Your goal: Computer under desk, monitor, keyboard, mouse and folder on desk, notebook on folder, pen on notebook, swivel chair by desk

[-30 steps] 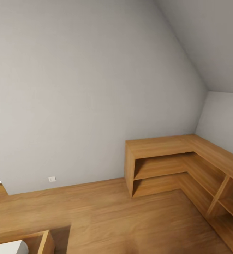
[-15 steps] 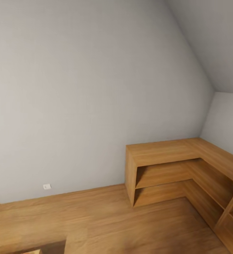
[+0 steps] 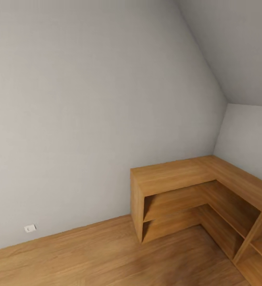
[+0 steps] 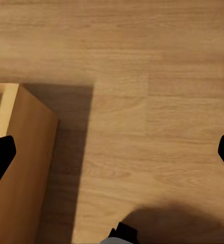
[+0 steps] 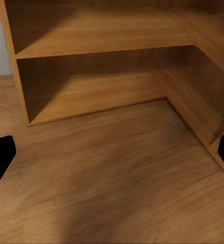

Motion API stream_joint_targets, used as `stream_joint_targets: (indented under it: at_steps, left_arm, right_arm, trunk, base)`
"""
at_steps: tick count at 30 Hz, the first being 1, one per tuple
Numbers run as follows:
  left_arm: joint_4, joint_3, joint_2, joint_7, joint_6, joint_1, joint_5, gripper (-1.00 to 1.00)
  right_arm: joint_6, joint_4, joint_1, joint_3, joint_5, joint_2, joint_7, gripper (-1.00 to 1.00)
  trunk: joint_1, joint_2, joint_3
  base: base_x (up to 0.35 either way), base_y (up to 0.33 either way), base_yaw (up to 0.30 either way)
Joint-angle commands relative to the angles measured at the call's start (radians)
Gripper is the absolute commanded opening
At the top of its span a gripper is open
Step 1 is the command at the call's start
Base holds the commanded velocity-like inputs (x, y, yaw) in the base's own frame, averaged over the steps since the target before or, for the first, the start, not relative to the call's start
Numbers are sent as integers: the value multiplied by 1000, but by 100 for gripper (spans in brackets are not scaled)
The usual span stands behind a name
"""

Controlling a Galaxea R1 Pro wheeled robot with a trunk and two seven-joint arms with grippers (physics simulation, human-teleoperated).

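The head view looks into a corner of the bedroom (image 3: 87,99): a plain grey-white wall takes up most of the picture, a sloped ceiling (image 3: 242,43) comes down from about 1 o'clock, and a wood plank floor (image 3: 87,258) runs across from 6 to 8 o'clock. At about 4 o'clock stands a low light-wood cabinet (image 3: 174,174), L-shaped, with open shelves; one run lies along the big wall and the other follows the short wall toward 5 o'clock. Its shelves hold nothing that can be made out. A small white wall socket (image 3: 29,228) sits low on the wall at about 8 o'clock, just above the floor line. None of the desk things can be placed from these pictures; the bedroom itself is the one task thing to be seen. In the left wrist view the left claw (image 4: 112,152) is released, its two dark fingertips (image 4: 1,155) spread to opposite edges of the picture with bare plank floor between them; a light-wood box-like piece of furniture (image 4: 20,168) stands below one fingertip and casts a shadow beside it. In the right wrist view the right claw (image 5: 112,155) is likewise released, fingertips (image 5: 0,152) wide apart and grasping nothing, facing the cabinet's two open shelves and the floor in front of them.
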Motion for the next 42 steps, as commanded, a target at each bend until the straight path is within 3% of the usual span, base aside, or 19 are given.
stream_joint_targets:
  at_steps: [1,10,14,18,31,42]
  left_arm:
    - [0,-8,0,5,-3,0,8,100]
    - [0,-9,0,5,-3,0,7,100]
    - [0,-7,0,5,-2,0,8,100]
    - [0,-7,0,5,-2,0,8,100]
    - [0,-9,0,5,-6,0,7,100]
    - [0,-9,-1,5,-14,0,5,100]
  right_arm:
    - [-1,2,-1,8,-1,1,-7,100]
    - [-1,2,-1,10,-1,0,-2,100]
    - [2,3,-1,7,-2,-2,90,100]
    - [22,2,-1,6,-3,-2,121,100]
    - [43,0,-2,5,-4,-2,132,100]
    - [55,0,-2,6,-3,-2,142,100]
  trunk:
    - [1,-1,-1]
    - [1,-1,-1]
    - [1,-1,-1]
    - [1,-1,-1]
    - [1,-1,-1]
    - [1,-1,-1]
  base:
    - [174,-10,-259]
    - [54,-2,-264]
    - [265,0,-268]
    - [272,0,-268]
    - [57,0,-268]
    - [225,0,-268]
